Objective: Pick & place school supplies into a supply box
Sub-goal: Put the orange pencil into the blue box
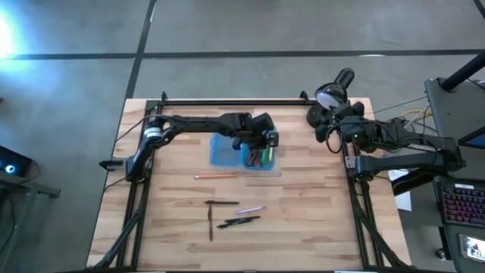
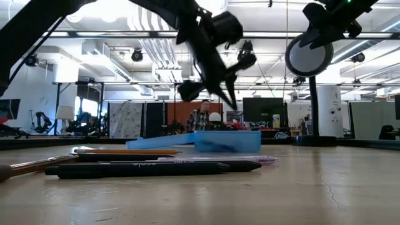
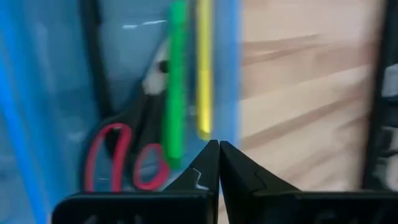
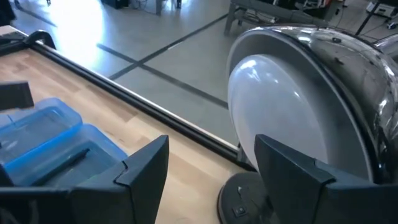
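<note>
We see a light wood-plank worktop [image 1: 303, 220] w/ a black frame, on grey concrete floor; low view shows an open workshop room w/ ceiling ducts and a person far behind.

The translucent blue plastic supply box [image 1: 224, 155] lies open near the worktop's middle-rear. Its right half holds red-handled scissors [image 3: 124, 155], a green pen [image 3: 176, 93] and a yellow pen [image 3: 204, 68], long axes parallel, running front-to-back in high view. Only the left wrist view shows these clearly.

Left end effector [image 3: 218, 163] hovers over that half, fingers pinched together, holding nothing.

Loose on the worktop nearer the front: an orange pencil [image 1: 216, 175] lying crosswise, dark pens [image 1: 237, 221] and a pink pen [image 1: 251, 210].

Right end effector [image 4: 211, 171] waits at the rear-right edge, fingers partly open, by the round black desk lamp [image 4: 323, 106]; low view shows the lamp's disc face.
</note>
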{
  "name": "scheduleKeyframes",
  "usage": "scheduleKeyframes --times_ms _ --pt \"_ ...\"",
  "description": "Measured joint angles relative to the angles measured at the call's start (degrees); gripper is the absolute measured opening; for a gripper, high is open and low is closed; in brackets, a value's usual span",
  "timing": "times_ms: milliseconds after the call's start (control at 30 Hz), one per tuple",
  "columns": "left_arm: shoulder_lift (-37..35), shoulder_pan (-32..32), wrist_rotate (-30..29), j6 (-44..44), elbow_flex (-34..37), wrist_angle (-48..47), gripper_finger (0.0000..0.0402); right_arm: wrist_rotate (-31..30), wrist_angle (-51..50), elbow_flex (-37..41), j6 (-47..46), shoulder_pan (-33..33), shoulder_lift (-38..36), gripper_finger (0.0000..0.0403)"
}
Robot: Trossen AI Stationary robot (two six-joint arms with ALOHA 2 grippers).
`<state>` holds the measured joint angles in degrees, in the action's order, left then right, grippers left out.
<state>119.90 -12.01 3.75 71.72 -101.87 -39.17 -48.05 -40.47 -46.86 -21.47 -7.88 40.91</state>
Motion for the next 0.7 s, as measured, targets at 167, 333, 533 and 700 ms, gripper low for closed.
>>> scheduleKeyframes --times_ms 167,333,533,700 --pt "-0.5 0.0 -1.9 -2.9 1.8 1.5 0.0002 0.0 -1.7 0.5 0.0 0.0 0.1 0.0231" --pt "-4.6 1.1 -4.8 -16.4 -0.1 -1.7 0.0001 0.4 -3.1 1.0 0.9 0.0 0.1 0.0231" --pt "-8.3 4.6 -6.4 -27.4 -1.9 -15.7 0.0009 3.2 -3.1 1.3 1.1 -0.1 0.1 0.0231" --pt "-8.7 9.9 -6.4 -34.1 -1.9 -27.8 0.0079 4.6 -3.1 2.3 1.1 -0.1 0.3 0.0231"
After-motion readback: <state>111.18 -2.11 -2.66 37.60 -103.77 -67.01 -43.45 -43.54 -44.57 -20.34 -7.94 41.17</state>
